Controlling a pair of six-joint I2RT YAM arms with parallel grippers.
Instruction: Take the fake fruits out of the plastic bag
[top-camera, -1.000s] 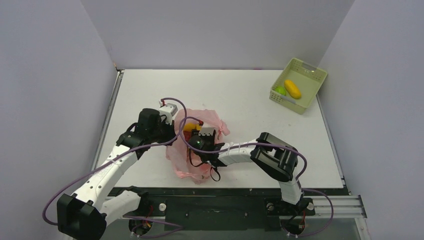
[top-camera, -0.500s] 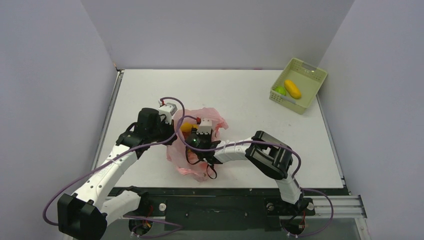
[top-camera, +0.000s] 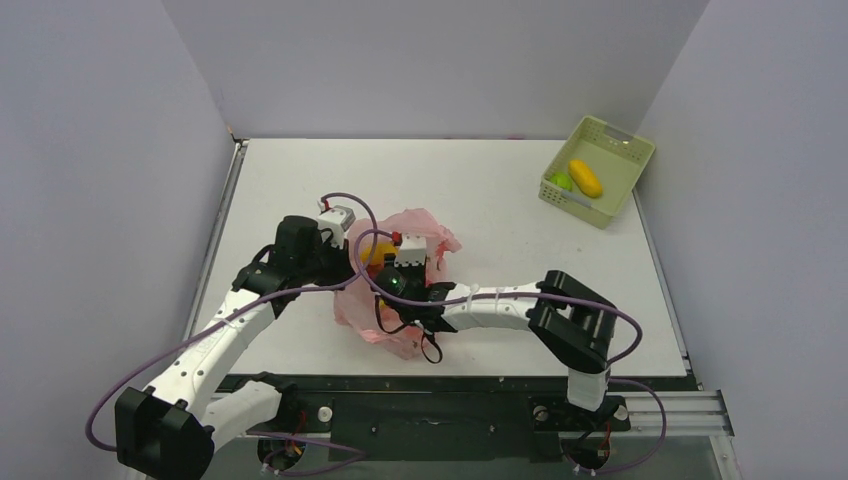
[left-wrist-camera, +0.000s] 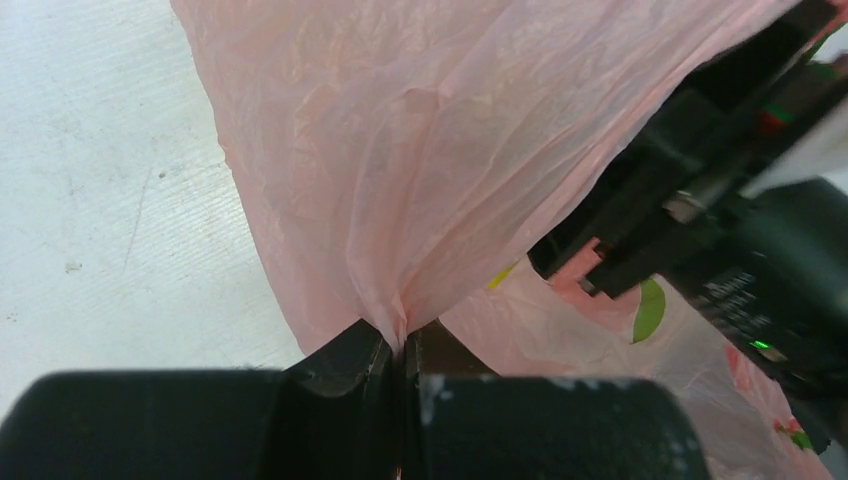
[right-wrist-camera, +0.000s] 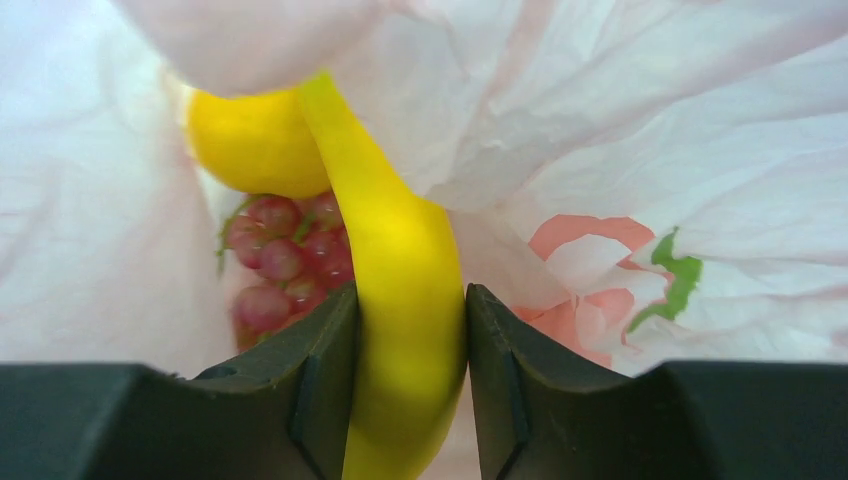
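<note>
The pink plastic bag (top-camera: 405, 338) lies mid-table, its mouth lifted. My left gripper (top-camera: 343, 262) is shut on a pinched fold of the bag (left-wrist-camera: 400, 150); in the left wrist view the left gripper (left-wrist-camera: 400, 345) has the film squeezed between its jaws. My right gripper (top-camera: 388, 283) reaches into the bag's mouth. Inside, the right gripper (right-wrist-camera: 408, 330) is shut on a yellow banana (right-wrist-camera: 405, 270), both pads against its sides. Behind it sit a round yellow fruit (right-wrist-camera: 255, 140) and a dark red grape bunch (right-wrist-camera: 280, 265). A yellow fruit (top-camera: 376, 250) shows in the bag's mouth from above.
A pale green slotted basket (top-camera: 612, 135) stands at the back right corner, holding a yellow-orange oval fruit (top-camera: 585, 178) and a green round fruit (top-camera: 561, 181). Grey walls close in the table on three sides. The right arm's black wrist (left-wrist-camera: 720, 230) crosses over the bag.
The right gripper's jaws have narrowed onto the banana inside the bag. The right arm's elbow has swung rightward and lower. The left gripper kept its hold on the bag.
</note>
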